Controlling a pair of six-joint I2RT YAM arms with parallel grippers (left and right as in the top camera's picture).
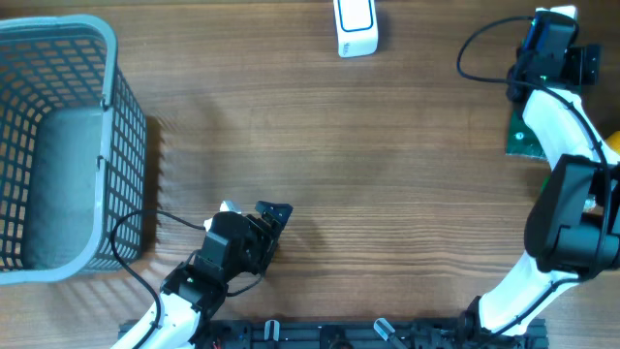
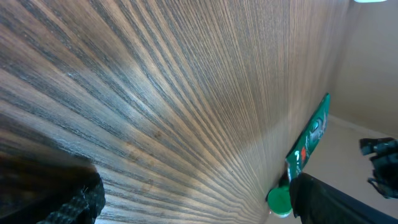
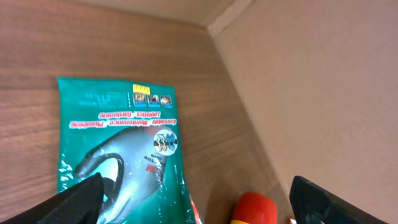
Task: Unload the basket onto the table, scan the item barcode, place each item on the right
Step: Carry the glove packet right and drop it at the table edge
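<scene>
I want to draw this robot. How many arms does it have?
2. The left arm reaches in from the picture's bottom edge, beside the grey basket. The right arm stretches along the right side, above the green glove packet. None looks hidden.

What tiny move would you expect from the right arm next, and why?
Probably moving the open right gripper up and away from the green glove packet. Its jaws stand wide open above the packet, which lies flat on the table, unheld, so the gripper has likely just let go of it.
</scene>
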